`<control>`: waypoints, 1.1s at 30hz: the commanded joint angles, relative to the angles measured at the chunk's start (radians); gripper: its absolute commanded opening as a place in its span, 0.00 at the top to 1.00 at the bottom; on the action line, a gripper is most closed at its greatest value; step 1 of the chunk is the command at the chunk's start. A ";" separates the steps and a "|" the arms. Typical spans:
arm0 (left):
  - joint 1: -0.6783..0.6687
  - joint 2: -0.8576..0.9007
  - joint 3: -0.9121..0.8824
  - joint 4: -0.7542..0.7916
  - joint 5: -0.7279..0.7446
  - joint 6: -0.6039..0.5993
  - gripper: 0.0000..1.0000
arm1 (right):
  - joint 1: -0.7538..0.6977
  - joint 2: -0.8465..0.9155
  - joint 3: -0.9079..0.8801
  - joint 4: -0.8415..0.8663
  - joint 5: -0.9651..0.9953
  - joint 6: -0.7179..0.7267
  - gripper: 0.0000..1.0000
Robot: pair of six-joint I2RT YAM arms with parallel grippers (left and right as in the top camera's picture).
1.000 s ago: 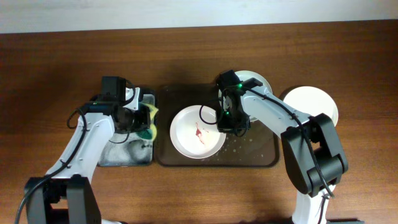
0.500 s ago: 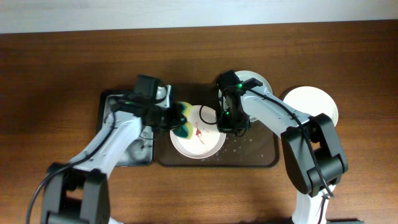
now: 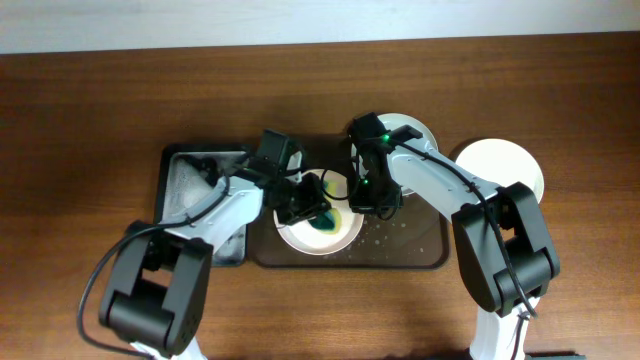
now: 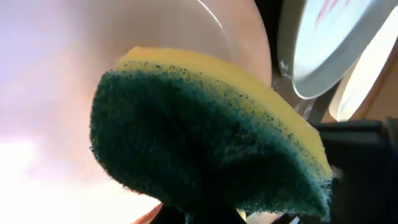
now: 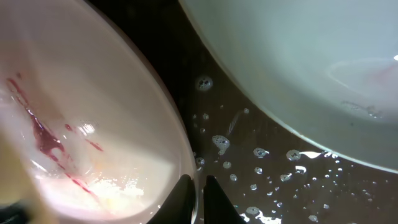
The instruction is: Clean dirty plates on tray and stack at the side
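Note:
A white plate (image 3: pixel 340 232) smeared with red sauce sits on the dark brown tray (image 3: pixel 420 250). My left gripper (image 3: pixel 312 207) is shut on a green and yellow sponge (image 3: pixel 322 214) pressed onto that plate; the sponge (image 4: pixel 205 130) fills the left wrist view. My right gripper (image 3: pixel 362 200) is shut on the plate's right rim (image 5: pixel 186 168), one finger inside, one outside. Red streaks (image 5: pixel 37 127) show on it. A second plate (image 3: pixel 410 128) lies under my right arm at the tray's back, also in the right wrist view (image 5: pixel 311 68). A clean plate (image 3: pixel 505 168) rests on the table at right.
A narrower black tray (image 3: pixel 195 180) with suds stands left of the brown tray. Water drops (image 5: pixel 261 155) dot the brown tray between the two plates. The wooden table (image 3: pixel 100 110) surrounds everything.
My left arm has carried the sponge from the black tray rightward and set it onto the smeared plate. The right arm has kept hold of the plate's rim.

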 commanded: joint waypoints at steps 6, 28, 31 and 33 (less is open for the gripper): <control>-0.059 0.094 0.017 0.072 -0.055 -0.050 1.00 | -0.005 -0.017 0.002 -0.005 0.019 0.001 0.90; 0.013 -0.052 0.019 -0.110 -0.349 0.152 1.00 | -0.005 -0.017 0.002 -0.008 0.020 0.001 0.91; 0.019 -0.147 0.019 -0.145 -0.364 0.207 1.00 | -0.005 -0.017 0.002 -0.008 0.020 0.001 0.91; 0.024 -0.192 0.019 -0.172 -0.381 0.207 1.00 | -0.005 -0.017 0.002 -0.008 0.020 0.001 0.90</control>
